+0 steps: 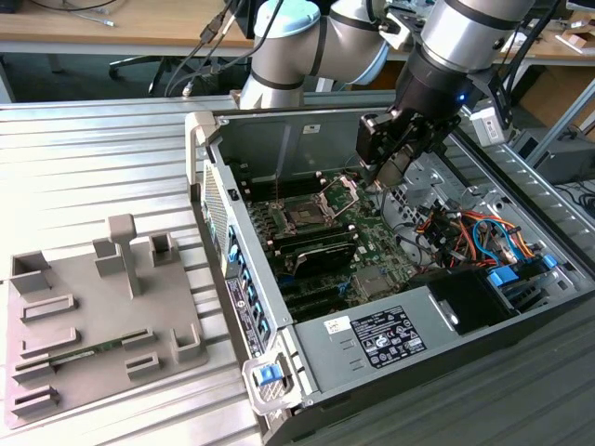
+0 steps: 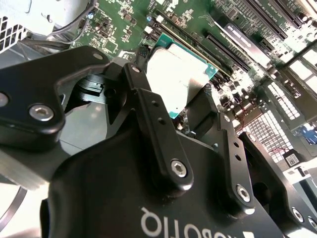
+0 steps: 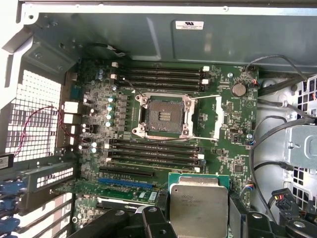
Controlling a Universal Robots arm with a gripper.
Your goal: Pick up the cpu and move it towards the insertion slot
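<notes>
One chip is all the gripper (image 2: 190,106) carries: its black jaws are closed on the cpu (image 2: 176,77), pinching opposite edges so the silvery top faces the first wrist view (image 3: 198,208) with a green rim showing. In the exterior view the gripper (image 1: 390,172) hangs inside the open computer case (image 1: 279,130), which lies on the ribbed bench (image 1: 93,167), close above the motherboard (image 1: 372,246) towards the case's far wall.

Beyond the chip, in the first wrist view, lies the insertion slot (image 3: 162,115), its dark square bare and the load plate (image 3: 210,116) swung open beside it. The chip is held apart from it, over the long black memory slots (image 3: 153,151).

To my eye, doing this well means keeping the chip level and square to the socket frame, and clear of the raised plate.

The far side of the chip sits behind the jaws in the second wrist view, and its orientation mark I cannot make out. Near the bench's front corner at the exterior view's left sits a grey tray (image 1: 98,321).
</notes>
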